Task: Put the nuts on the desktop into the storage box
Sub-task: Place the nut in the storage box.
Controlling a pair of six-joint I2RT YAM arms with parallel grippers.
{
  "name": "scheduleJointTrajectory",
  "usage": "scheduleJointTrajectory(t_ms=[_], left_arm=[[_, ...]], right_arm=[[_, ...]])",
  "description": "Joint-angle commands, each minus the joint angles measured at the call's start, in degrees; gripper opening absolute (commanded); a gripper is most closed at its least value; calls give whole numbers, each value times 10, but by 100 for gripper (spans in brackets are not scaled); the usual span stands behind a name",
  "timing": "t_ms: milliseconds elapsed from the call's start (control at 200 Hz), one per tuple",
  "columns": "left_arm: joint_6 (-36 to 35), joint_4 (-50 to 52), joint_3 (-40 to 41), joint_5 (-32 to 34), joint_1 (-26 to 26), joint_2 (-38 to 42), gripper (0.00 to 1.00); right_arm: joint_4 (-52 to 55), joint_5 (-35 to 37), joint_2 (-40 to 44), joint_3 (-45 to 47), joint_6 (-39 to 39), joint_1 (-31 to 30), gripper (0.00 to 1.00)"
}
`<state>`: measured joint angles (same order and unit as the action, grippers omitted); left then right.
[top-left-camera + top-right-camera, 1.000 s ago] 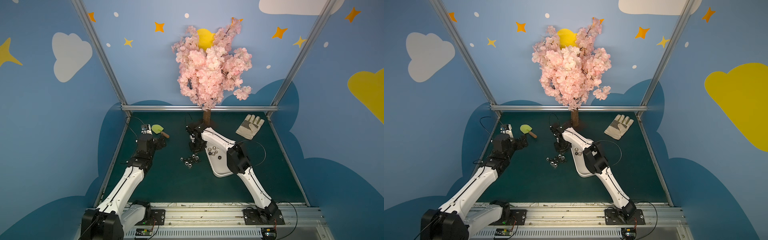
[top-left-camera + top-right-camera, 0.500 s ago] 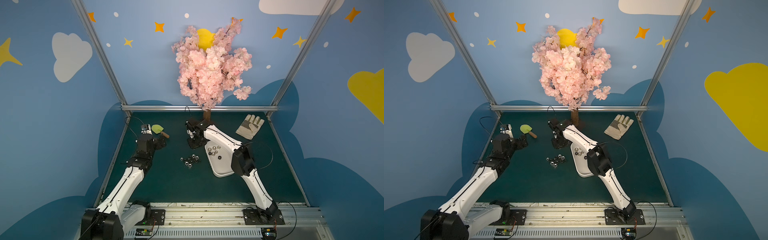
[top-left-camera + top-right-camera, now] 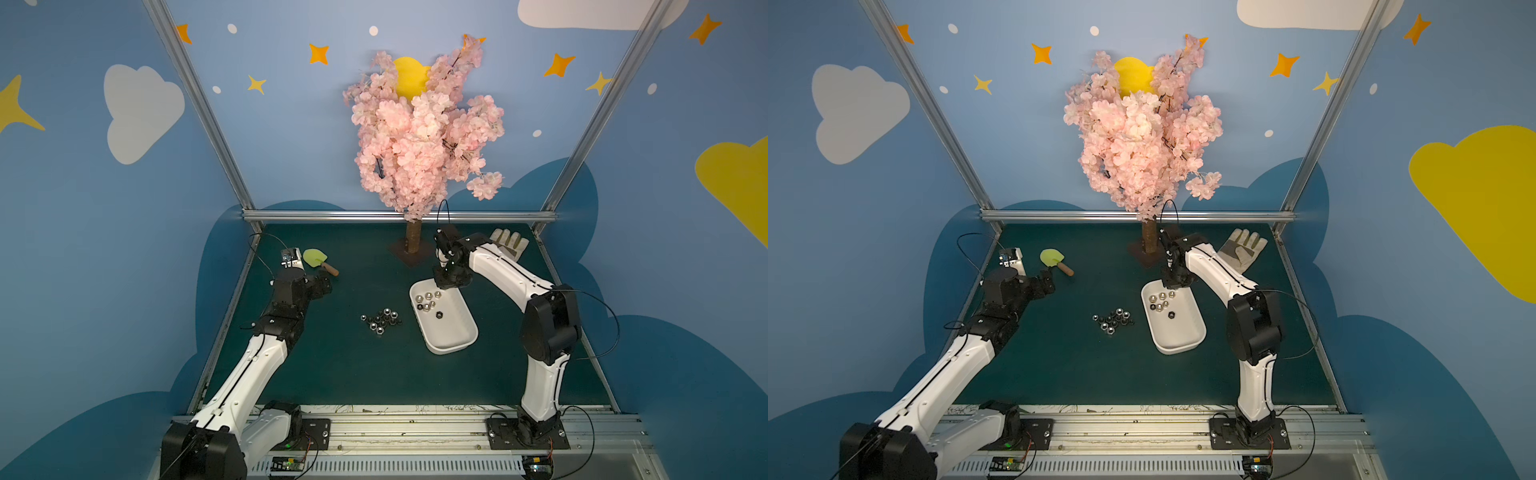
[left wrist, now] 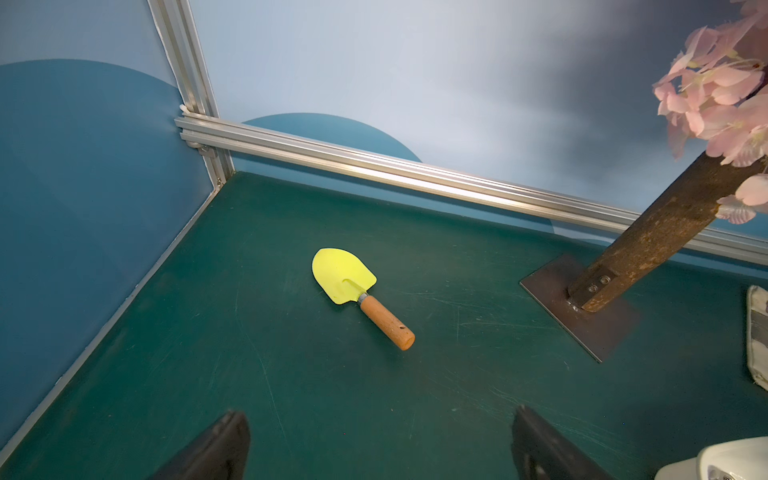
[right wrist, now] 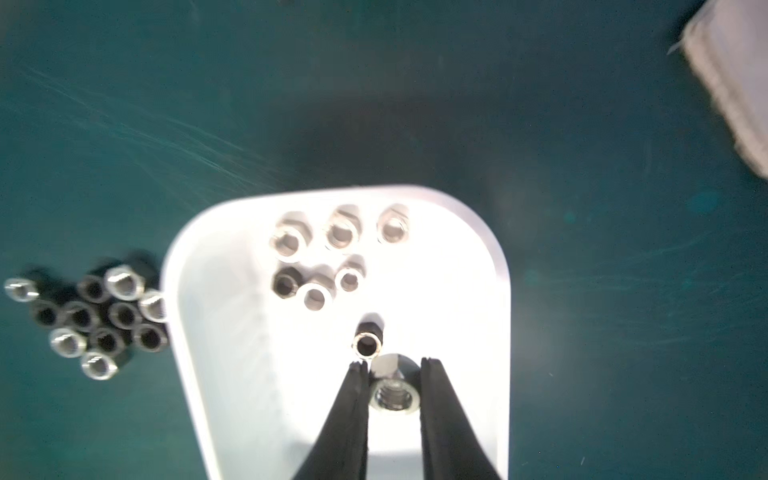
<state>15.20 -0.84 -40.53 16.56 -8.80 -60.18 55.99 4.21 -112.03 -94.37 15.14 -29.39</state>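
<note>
The right tool (image 5: 394, 368) is clamped on one nut (image 5: 392, 397) directly over the storage box (image 5: 195, 299); other nuts (image 5: 340, 232) lie inside just ahead of its tips, a loose cluster (image 5: 95, 324) on the worktop (image 5: 582, 124) off to its side; the left tool (image 4: 380, 440) gapes wide, empty

7 nuts (image 5: 340, 233) lie in the white storage box (image 3: 451, 332), a cluster (image 3: 381, 320) beside it on the desktop (image 3: 332, 365).
</note>
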Motion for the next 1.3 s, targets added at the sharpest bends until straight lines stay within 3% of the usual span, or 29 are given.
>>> scheduleJointTrajectory(t_ms=[0,521,661,851,1157,1292], left_arm=[[-6,-1,-3,0,-2,-2,100],[-13,13,-13,6,-2,-9,100],[-13,14,-13,5,-2,-13,100],[-13,14,-15,3,-2,-14,100],[-11,14,-15,0,-2,-16,100],[-11,14,-14,-1,-2,-17,100]], right_arm=[[-23,-12,9,27,-6,3,14],[-33,-22,-100,-22,-15,3,18],[-29,-24,-114,-34,-14,1,25],[-21,-17,-100,-45,-14,-7,40],[-22,16,-9,-66,-10,-76,41],[-23,-10,-20,-106,-9,-118,43]])
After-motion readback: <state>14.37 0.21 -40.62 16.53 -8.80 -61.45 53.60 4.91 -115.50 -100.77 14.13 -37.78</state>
